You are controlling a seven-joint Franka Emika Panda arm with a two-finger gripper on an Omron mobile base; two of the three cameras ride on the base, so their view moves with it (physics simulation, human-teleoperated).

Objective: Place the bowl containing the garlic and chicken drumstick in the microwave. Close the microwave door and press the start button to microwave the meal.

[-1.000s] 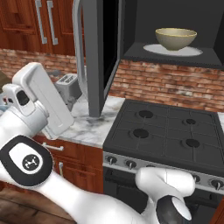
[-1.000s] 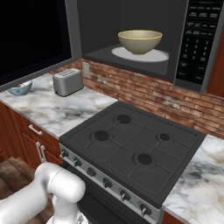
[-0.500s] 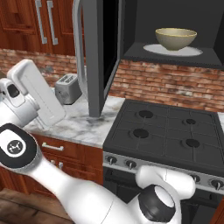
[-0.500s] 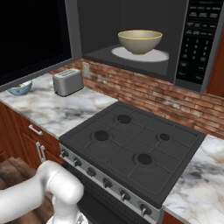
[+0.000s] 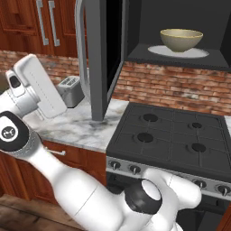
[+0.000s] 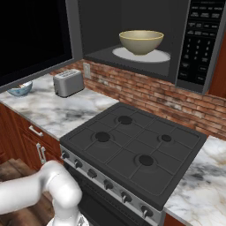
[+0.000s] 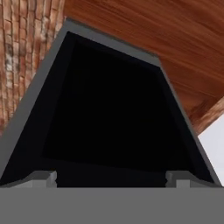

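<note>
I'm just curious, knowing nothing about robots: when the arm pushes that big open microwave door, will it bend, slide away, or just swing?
Probably it just swings: the microwave door looks like a flat, rigid framed panel, standing open at the microwave's left edge. Being large, it may feel fairly heavy. The glass window might be slippery; the silver bar handle looks easier to push.

Arm position, left base view: shifted
White arm link (image 5: 39, 88) now sits higher and further left in frame, beside the toaster (image 5: 70, 90); elbow joint (image 5: 11, 131) at left edge.
</note>
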